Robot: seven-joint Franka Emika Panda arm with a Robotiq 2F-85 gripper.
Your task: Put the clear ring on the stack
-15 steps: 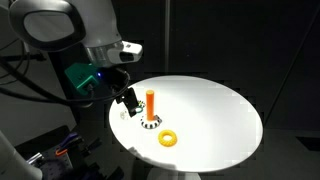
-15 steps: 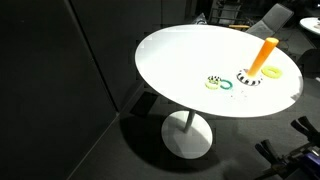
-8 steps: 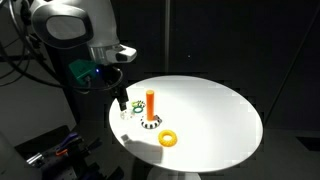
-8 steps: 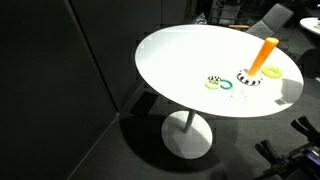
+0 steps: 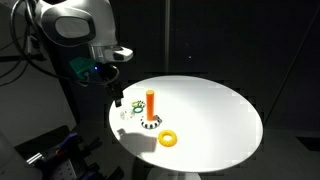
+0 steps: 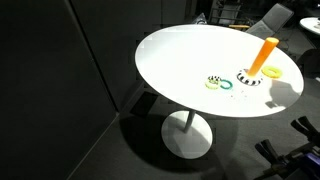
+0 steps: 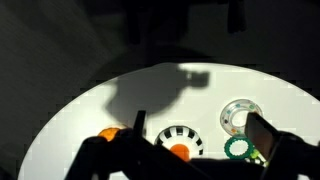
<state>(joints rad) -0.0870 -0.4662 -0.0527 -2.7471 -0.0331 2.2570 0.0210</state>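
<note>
In the wrist view the fingers (image 7: 262, 138) stand wide apart with nothing between them, and the gripper (image 7: 196, 122) hangs over the white desk (image 7: 95, 112). Below it the stack (image 7: 180, 151) appears from above as an orange tip in a dark-and-white striped base, its lower part hidden by the dark gripper body. The clear ring (image 7: 227, 112) lies flat on the desk just beside that base. It is plain to see, with a green ring (image 7: 236, 150) next to it. A yellow-orange ring (image 7: 108, 133) on the other side is half hidden by the dark gripper body.

Compared with a second ago, an exterior view shows the gripper (image 5: 118, 100) still pointing about straight down. It has shifted away from the stack (image 5: 150, 103) toward the desk's rim (image 5: 112, 120). The small rings beneath it are tiny there but can be told apart, while the yellow-orange ring (image 5: 163, 140) is plain. In an exterior view the arm is out of frame, and the stack (image 6: 265, 55) and rings lie as before.
</note>
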